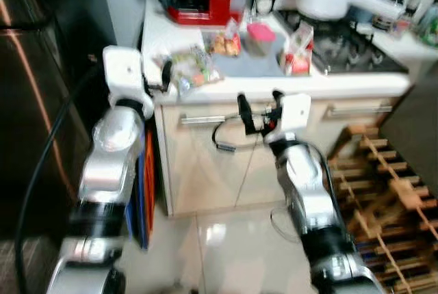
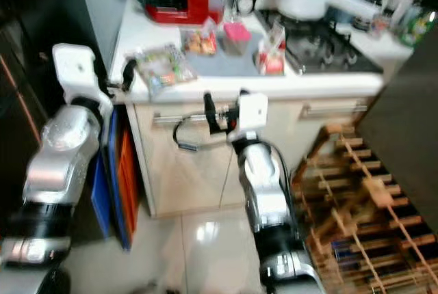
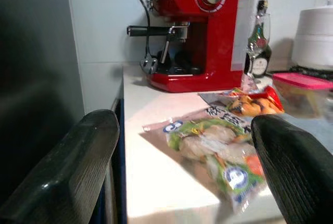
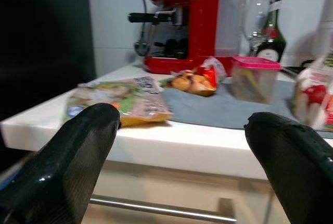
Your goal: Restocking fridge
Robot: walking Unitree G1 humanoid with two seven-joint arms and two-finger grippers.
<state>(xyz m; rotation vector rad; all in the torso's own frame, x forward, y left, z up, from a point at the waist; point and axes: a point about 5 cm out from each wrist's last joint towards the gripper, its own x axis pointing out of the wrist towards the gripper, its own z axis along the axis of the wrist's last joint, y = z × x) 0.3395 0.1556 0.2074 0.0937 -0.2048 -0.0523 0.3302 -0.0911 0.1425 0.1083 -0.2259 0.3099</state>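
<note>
Just beyond the left gripper point(image 1: 164, 75), jaws spread wide, the vegetable bag point(image 1: 195, 68) is lying at the tabletop point(image 1: 274, 85) edge. Right gripper point(image 1: 259, 111), jaws also parted, is hovering farther from the bag.

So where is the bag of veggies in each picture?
Left eye view: the veggie bag lies at the counter's front left corner, by the left gripper.
Right eye view: same corner.
Left wrist view: between the two black fingers, on the counter.
Right wrist view: left part of the counter.
Shared landmark: the red coffee machine behind it.
</note>
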